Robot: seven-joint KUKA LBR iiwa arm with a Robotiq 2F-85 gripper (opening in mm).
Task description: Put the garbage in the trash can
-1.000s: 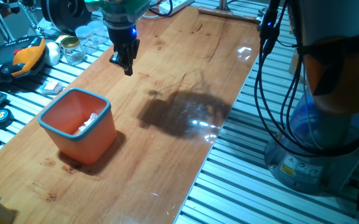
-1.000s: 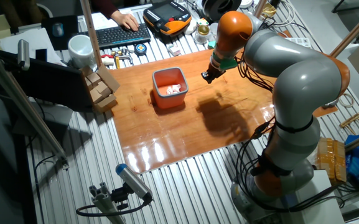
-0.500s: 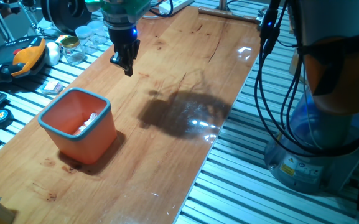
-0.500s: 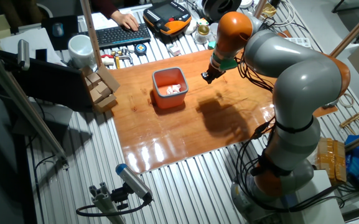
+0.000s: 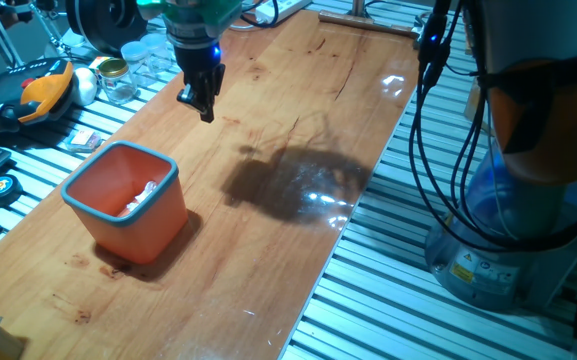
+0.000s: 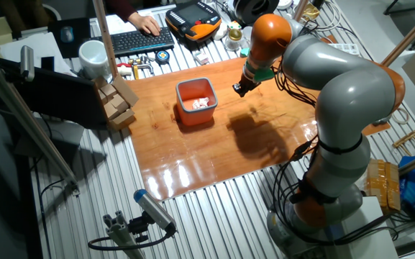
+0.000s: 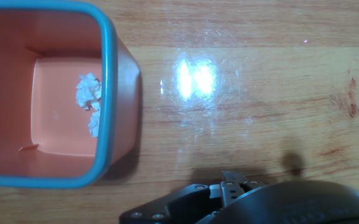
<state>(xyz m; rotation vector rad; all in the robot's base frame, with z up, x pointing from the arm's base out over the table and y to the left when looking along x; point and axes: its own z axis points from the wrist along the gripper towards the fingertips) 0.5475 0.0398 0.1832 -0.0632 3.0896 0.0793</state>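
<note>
Nothing has moved since the earlier frames: arm, bin and scrap occupy the same places in both fixed views. The garbage (image 7: 89, 93) — white crumpled scraps, paper- or foam-like — lies on the floor of the trash can (image 7: 107, 93), against the wall nearest the gripper; it also shows as a pale patch inside the orange bin in one fixed view (image 5: 144, 194) and in the other (image 6: 201, 102). Judged by appearance, such material is very light, soft and compressible, neither slippery nor fragile; were it to be taken up, a pinch across its bulkiest fold would serve, though its small size leaves little margin for the jaws. The trash can (image 5: 118, 156) stands upright on the bench (image 5: 298, 120), its light blue rim intact. The gripper (image 5: 200, 100) hangs above bare wood beside the bin, clear of its rim, pointing downward with the arm reaching in from the right side of the bench (image 6: 214, 155). The jaws appear drawn close together and hold nothing — the hand view shows only the dark gripper body at the lower edge, so the exact gap cannot be confirmed there. With the scrap inside the bin, the task reads as complete.
</note>
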